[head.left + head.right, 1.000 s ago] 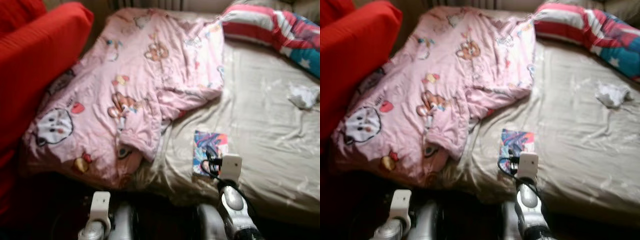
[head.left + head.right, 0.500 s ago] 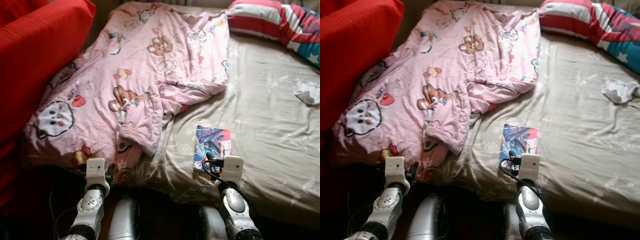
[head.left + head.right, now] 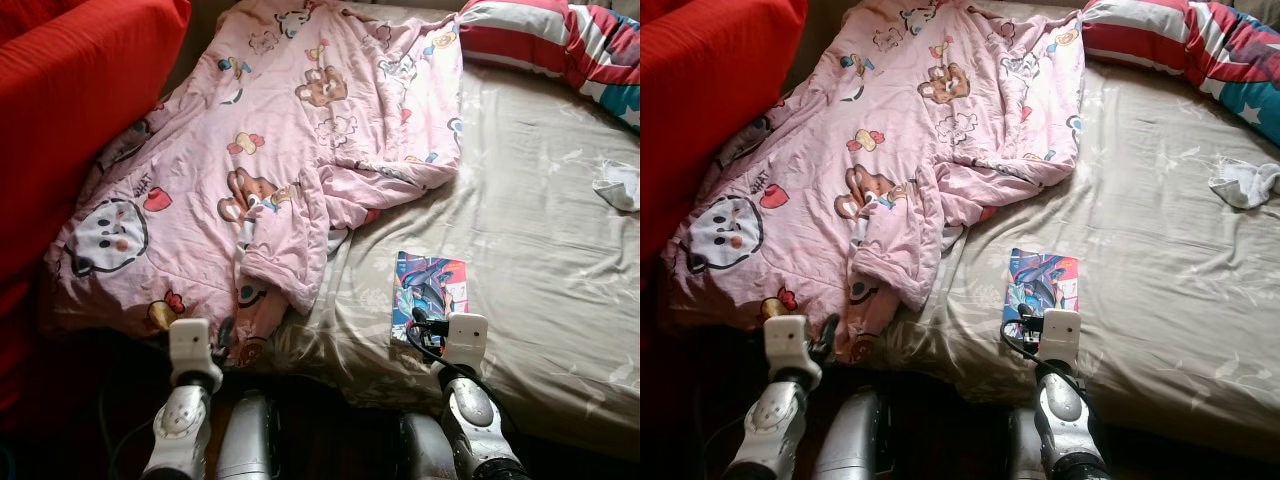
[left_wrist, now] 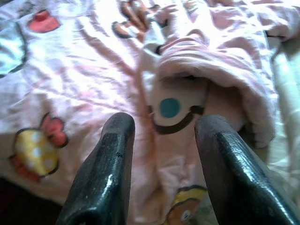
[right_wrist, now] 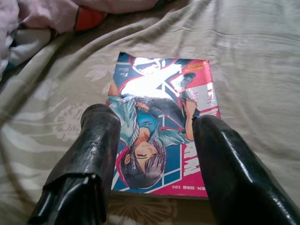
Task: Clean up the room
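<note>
A bed covered with a wrinkled beige fitted sheet lies before the robot, and a rumpled pink cartoon-print quilt is heaped over its left half, one folded corner drooping toward the near edge. On the bare sheet near the front edge rests a glossy comic magazine with a blue, red and pink cover, lying flat and just right of the quilt's hanging fold. The right gripper hovers at the magazine's near end with its two black fingers spread wide apart, released and holding nothing; in the right wrist view the fingers straddle the lower part of the cover, though whether they touch it cannot be told. The left gripper is raised at the bed's near left edge, facing the quilt's lower hem, its fingers likewise parted and empty, with the pink fabric between and beyond them. Far back at the head of the bed lies a red, white and blue striped pillow with stars, and a small crumpled white cloth sits on the sheet near the right side, well apart from the magazine. A large red fabric cushion presses against the quilt on the far left.
</note>
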{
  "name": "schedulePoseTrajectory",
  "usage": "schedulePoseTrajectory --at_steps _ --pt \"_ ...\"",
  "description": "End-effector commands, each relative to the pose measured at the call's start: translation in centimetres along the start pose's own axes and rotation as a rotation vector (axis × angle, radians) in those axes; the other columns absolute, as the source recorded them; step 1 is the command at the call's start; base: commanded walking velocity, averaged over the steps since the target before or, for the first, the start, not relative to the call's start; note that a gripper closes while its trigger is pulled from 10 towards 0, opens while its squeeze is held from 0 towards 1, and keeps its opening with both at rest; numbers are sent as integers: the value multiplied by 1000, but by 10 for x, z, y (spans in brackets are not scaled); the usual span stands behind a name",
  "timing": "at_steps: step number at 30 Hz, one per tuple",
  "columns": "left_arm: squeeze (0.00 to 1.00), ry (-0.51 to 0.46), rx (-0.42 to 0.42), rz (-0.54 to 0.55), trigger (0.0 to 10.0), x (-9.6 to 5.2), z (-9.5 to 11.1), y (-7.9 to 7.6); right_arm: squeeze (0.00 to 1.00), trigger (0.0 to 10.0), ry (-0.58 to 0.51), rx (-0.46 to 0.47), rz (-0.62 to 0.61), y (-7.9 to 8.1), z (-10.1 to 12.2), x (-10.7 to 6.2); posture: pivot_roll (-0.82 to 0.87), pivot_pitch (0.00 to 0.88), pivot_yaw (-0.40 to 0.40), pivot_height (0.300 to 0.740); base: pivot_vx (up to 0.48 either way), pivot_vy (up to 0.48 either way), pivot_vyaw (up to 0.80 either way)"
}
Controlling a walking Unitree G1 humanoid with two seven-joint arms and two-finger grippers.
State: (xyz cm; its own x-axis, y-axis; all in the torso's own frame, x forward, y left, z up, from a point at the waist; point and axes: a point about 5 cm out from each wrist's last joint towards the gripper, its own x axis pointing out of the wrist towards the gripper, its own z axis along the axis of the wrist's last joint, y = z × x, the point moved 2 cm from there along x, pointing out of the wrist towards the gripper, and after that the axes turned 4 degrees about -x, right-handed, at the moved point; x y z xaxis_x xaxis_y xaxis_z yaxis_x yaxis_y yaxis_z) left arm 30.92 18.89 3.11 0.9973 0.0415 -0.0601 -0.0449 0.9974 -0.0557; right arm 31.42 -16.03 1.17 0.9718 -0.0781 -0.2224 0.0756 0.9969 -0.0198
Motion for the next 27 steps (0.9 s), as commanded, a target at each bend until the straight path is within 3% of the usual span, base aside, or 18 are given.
schedulePoseTrajectory --at_steps 1,12,17,21,27 --pt "0 23 -1 -17 10000 -1 -3 -3 0 10000 43 -1 -11 -3 -10 -4 -31 238 29 628 390 0 -700" --pt "0 32 -4 -27 10000 -2 -5 -3 0 10000 61 15 -26 -6 -13 -4 -23 241 31 628 421 0 0" --pt "0 32 -5 -30 10000 -2 -5 -3 0 10000 57 26 -25 -5 -13 -4 -24 242 30 628 424 0 -611" --pt "0 33 -5 -31 10000 -2 -5 -2 0 10000 49 35 -36 -6 -12 -4 -23 244 30 628 72 0 0" --pt "0 38 -5 -37 10000 -2 -5 -2 0 10000 133 178 -43 -8 -24 -6 -18 249 32 628 0 0 0"
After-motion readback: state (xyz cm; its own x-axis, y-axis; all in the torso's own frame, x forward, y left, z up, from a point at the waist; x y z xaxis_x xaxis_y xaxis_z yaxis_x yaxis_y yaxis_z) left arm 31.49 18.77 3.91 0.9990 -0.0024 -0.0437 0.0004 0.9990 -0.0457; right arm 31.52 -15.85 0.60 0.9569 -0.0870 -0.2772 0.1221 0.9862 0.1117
